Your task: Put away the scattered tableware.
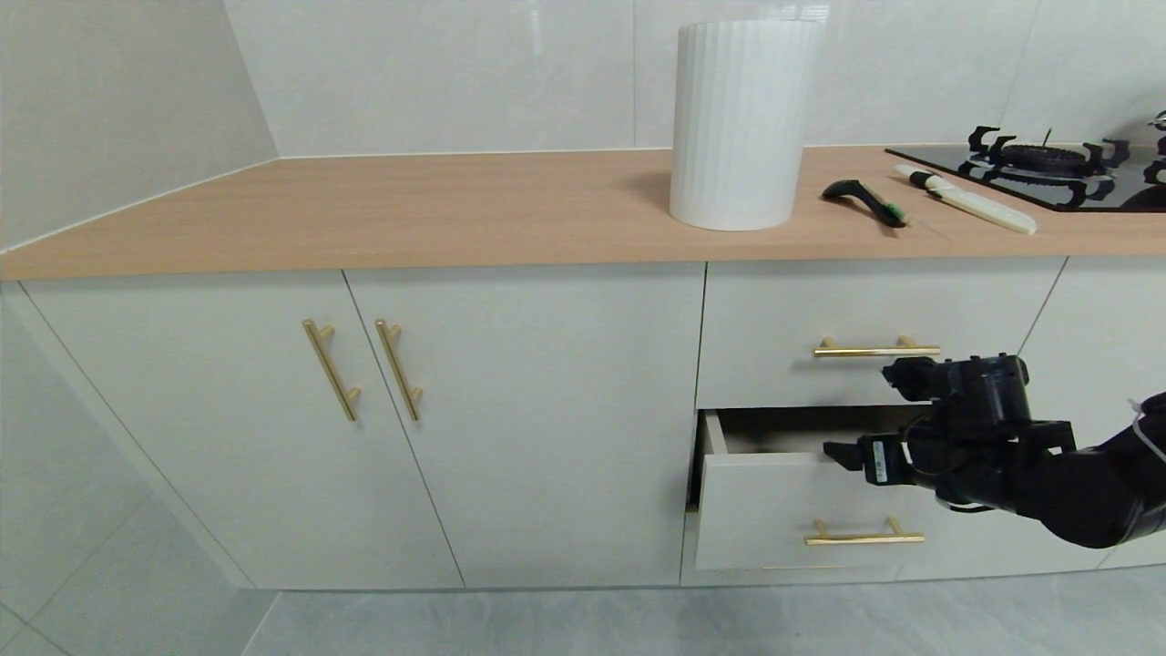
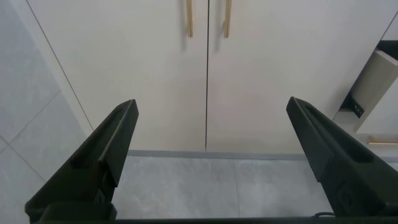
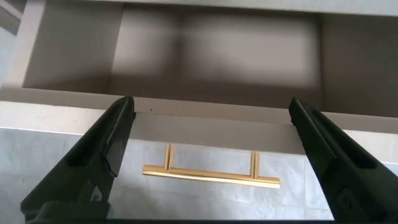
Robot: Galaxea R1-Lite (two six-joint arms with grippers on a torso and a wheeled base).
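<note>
On the wooden counter [image 1: 455, 205] lie a black-handled peeler [image 1: 864, 199] and a white knife [image 1: 970, 203] with a black band. Below them the lower drawer [image 1: 774, 510] stands partly pulled out, and what I see of its inside is bare. My right gripper [image 1: 861, 410] is open and hovers at the drawer's top opening, one finger above and one at the front panel's upper edge. In the right wrist view the open gripper [image 3: 211, 118] straddles the drawer front [image 3: 205, 127] above its gold handle [image 3: 211, 176]. My left gripper [image 2: 211, 109] is open, holding nothing, low before the cabinet doors [image 2: 205, 62].
A tall white ribbed container [image 1: 740, 123] stands on the counter left of the peeler. A black gas hob [image 1: 1038, 162] sits at the far right. The upper drawer with its gold handle [image 1: 874, 349] is closed. Grey floor tiles [image 2: 205, 186] lie below.
</note>
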